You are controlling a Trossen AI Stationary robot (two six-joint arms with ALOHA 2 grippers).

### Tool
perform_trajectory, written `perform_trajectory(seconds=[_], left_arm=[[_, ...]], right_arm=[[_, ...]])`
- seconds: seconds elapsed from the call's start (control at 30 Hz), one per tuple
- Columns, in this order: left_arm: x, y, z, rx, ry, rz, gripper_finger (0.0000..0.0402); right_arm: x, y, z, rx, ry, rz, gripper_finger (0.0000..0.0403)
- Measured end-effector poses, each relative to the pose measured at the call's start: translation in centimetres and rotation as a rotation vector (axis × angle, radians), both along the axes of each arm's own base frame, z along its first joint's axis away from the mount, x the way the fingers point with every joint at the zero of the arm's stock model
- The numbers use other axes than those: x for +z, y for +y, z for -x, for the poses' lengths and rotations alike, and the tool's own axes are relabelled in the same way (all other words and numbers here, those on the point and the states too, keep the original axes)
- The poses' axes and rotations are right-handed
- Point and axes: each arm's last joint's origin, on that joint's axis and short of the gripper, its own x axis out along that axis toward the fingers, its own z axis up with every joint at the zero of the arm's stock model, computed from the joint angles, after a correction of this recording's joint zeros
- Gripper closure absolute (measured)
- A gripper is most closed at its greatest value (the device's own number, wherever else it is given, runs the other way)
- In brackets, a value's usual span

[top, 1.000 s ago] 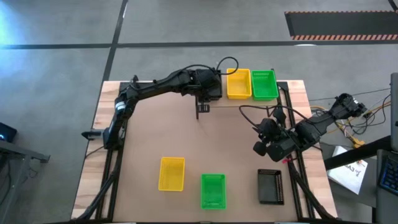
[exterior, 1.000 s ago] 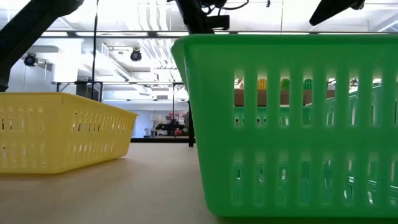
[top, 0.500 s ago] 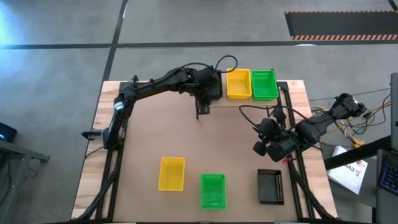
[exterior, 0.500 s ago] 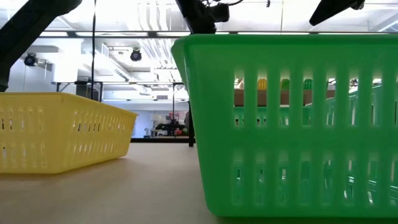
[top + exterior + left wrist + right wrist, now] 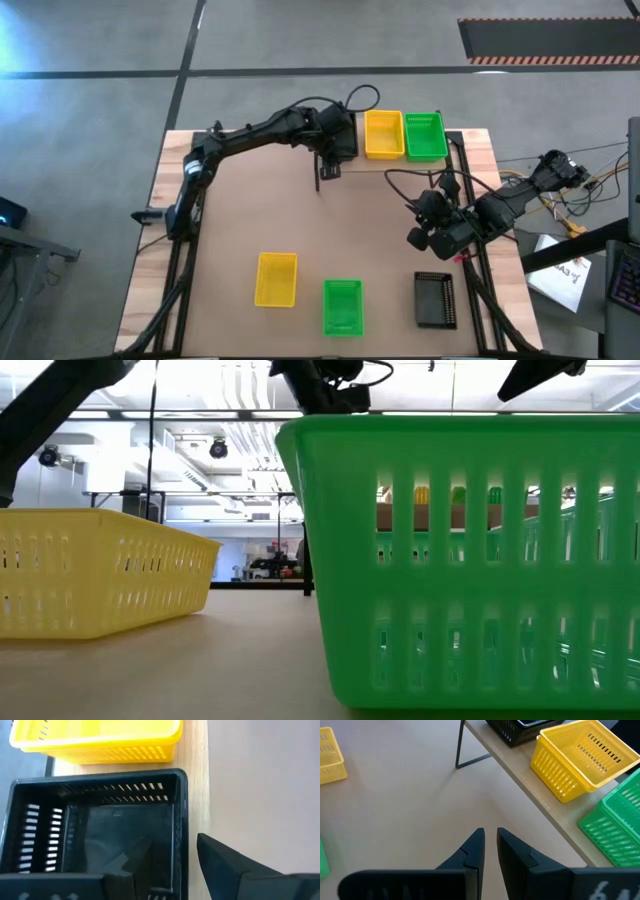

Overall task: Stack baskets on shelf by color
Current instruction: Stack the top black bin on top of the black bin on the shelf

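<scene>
Black basket sits on the shelf at its left end, just beside the yellow basket, with the green basket next along. The left hand is over it with one finger inside and one outside the near wall; fingers are apart and straddle the rim, and whether they still pinch that wall I cannot tell. The right hand waits above the tabletop on the right side, fingers nearly together, holding nothing. Loose on the tabletop's near edge: a yellow basket, a green basket and a black basket, well apart from the shelf. The baskets look like thin moulded plastic, so probably light, fairly stiff but with flexing walls; glossy and smooth, so likely a bit slippery. Shapes are rectangular and open-topped, with slotted sides and a rolled rim. Best hold is probably a pinch over a short wall at the rim's middle. The shelf is a pale wood board on thin dark uprights.
</scene>
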Motion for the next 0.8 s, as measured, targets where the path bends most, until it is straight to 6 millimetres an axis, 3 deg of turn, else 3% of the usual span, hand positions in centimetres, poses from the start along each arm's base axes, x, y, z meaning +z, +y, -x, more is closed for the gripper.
perform_trajectory(seconds=[0.2, 0.63, 0.8], left_arm=[[-1.5, 0.2, -0.3, -0.023, 0.026, -0.009, 0.0289], [-1.2, 0.4, -0.9, -0.100, -0.026, -0.084, 0.0386], [-1.4, 0.5, -1.2, -0.110, -0.048, -0.100, 0.0395]], right_arm=[[0.0, 0.0, 0.0, 0.000, 0.000, 0.001, 0.0360], [0.0, 0.0, 0.0, 0.000, 0.001, 0.001, 0.0360], [0.0, 0.0, 0.0, 0.000, 0.001, 0.001, 0.0360]])
